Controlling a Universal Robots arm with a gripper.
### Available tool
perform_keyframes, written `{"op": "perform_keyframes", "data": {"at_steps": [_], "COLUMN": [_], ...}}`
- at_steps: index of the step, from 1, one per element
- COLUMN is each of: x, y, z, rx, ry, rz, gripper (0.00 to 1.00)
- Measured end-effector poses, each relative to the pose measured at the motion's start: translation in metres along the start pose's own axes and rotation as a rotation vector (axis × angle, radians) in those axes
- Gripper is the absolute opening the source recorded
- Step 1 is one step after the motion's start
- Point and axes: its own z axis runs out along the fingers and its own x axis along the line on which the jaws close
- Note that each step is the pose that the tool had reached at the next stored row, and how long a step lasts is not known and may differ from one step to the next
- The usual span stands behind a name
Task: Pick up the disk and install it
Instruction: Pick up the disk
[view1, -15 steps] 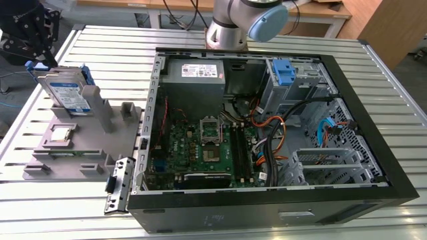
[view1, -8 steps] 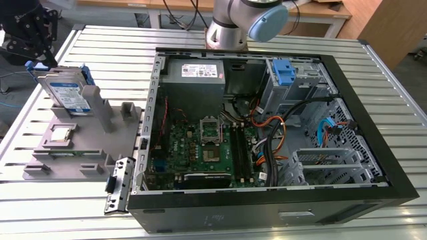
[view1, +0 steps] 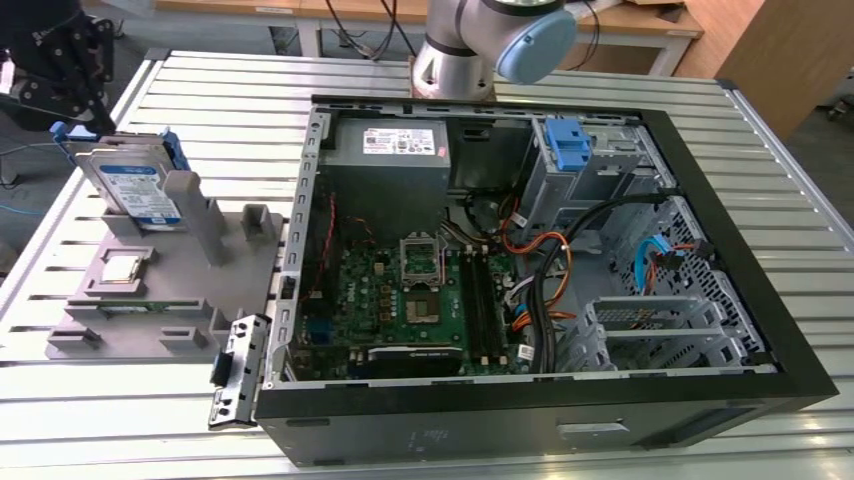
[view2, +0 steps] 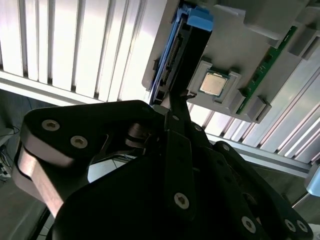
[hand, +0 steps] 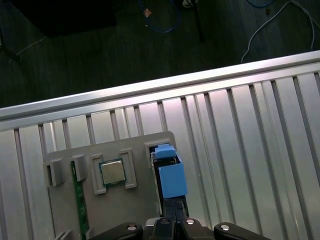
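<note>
the pincer hangs at the exterior view's left, directly over the upper edge of the disk. the pincer is together, but contact with the disk cannot be confirmed. the disk stands on edge in a slot of a grey holder block, with its label face turned toward the exterior camera and the blue carrier framing its rim. in both wrist views the pincer points along the disk, which is seen edge-on with a blue end tab toward the lens. a small square chip lies in a recess of the same block, just beside the disk. a green memory module sits in a groove on the chip's far side. the block rests on the slatted worktop, beside an open computer case. a lone blue bracket stands in the case's drive bay.
</note>
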Motion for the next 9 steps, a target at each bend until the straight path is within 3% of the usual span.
{"op": "perform_keyframes", "data": {"at_steps": [9], "x": [-0.0012], "y": [-0.0057], "z": [0.0006], "rx": [-0.0001], "ry": [0.0001], "rz": [-0.002], "gripper": [0.11]}}
